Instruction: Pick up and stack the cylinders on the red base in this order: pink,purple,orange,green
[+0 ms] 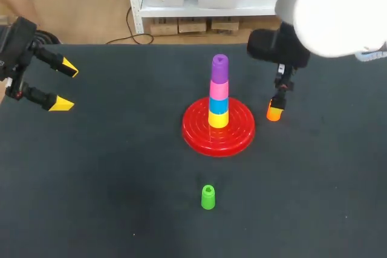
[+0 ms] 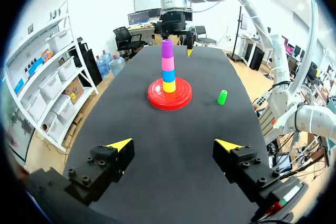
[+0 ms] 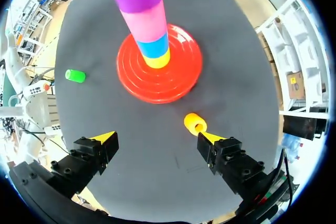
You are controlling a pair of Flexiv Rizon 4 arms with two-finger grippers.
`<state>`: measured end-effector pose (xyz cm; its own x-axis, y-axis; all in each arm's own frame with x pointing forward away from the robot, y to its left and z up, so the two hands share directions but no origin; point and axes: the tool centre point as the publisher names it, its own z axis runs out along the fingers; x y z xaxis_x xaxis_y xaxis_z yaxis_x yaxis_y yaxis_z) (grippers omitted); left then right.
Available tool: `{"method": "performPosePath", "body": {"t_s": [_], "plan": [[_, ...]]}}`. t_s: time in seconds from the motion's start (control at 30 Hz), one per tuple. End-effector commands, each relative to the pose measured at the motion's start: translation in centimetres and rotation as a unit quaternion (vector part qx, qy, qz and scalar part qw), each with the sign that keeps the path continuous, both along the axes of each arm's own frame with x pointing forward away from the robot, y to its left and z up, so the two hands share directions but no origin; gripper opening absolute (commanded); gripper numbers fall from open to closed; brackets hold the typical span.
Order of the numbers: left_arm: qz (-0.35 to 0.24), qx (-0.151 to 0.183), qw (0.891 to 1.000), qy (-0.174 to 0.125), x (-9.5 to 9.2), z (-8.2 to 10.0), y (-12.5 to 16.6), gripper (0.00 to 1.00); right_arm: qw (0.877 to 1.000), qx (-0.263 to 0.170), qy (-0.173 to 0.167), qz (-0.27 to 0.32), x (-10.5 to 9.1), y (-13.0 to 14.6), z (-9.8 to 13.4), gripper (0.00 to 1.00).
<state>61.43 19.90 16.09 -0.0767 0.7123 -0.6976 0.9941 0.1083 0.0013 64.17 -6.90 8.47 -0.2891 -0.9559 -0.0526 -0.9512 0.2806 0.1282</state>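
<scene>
Pink (image 1: 219,90) and purple (image 1: 219,67) are already up on the red base (image 1: 239,134), so I reckon it's orange's turn; orange cylinder (image 1: 274,112) lies on the counter (image 1: 109,179) by one tip of the wide-open right jaws, which probably need centring before closing; left jaws wide too.

Stack (image 1: 219,92) on base (image 1: 196,136) (cylinder (image 1: 208,197) in front)

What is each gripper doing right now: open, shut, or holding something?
Left gripper: open, holding nothing.
Right gripper: open; orange cylinder close by one finger, not gripped.
</scene>
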Motion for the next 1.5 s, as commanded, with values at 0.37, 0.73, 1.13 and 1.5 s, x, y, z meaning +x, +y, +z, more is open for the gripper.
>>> {"method": "performPosePath", "body": {"t_s": [0.37,0.73,1.13,1.5], "plan": [[0.0,-0.001,1.0,-0.002,-0.1,-0.1,0.0,1.0,1.0,-0.022,-0.01,0.003,1.7,-0.9,-4.0,1.0],[0.0,-0.001,1.0,-0.002,-0.1,-0.1,0.0,1.0,1.0,-0.023,-0.008,0.01,4.0,-1.9,-4.9,1.0],[0.0,-0.001,1.0,-0.002,-0.1,-0.1,0.0,1.0,1.0,-0.019,0.004,0.018,4.9,-1.5,-6.6,1.0],[0.0,-0.001,1.0,-0.002,-0.1,-0.1,0.0,1.0,1.0,-0.02,0.012,0.018,5.0,-1.5,-7.0,1.0]]}}
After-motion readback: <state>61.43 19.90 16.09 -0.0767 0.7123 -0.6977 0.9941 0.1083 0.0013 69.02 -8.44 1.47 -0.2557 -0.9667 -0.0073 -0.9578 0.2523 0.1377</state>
